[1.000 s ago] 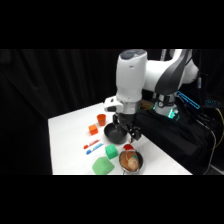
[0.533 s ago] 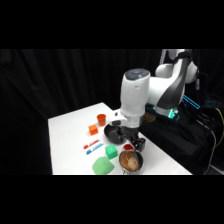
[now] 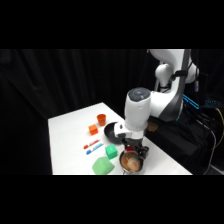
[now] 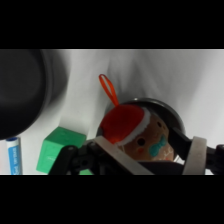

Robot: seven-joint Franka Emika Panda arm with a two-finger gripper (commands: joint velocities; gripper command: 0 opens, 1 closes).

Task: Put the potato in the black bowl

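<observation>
I see a green block (image 4: pixel 59 149) beside the metal bowl (image 4: pixel 172 120); my gripper (image 4: pixel 150 162) straddles the potato (image 4: pixel 137 132), fingers apart.

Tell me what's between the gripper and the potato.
Nothing. The wrist view shows the gripper open, its fingers to either side of the potato in the metal bowl, with no other thing in the gap.

White arm reaching from base at upper right, elbow raised high, forearm and wrist pointed steeply downward over the near right part of the surface (image 3: pixel 70 135); claw (image 3: pixel 134 154) lowered close to the surface, black linkage and pale fingers (image 4: pixel 195 155) visible, spread apart.
</observation>
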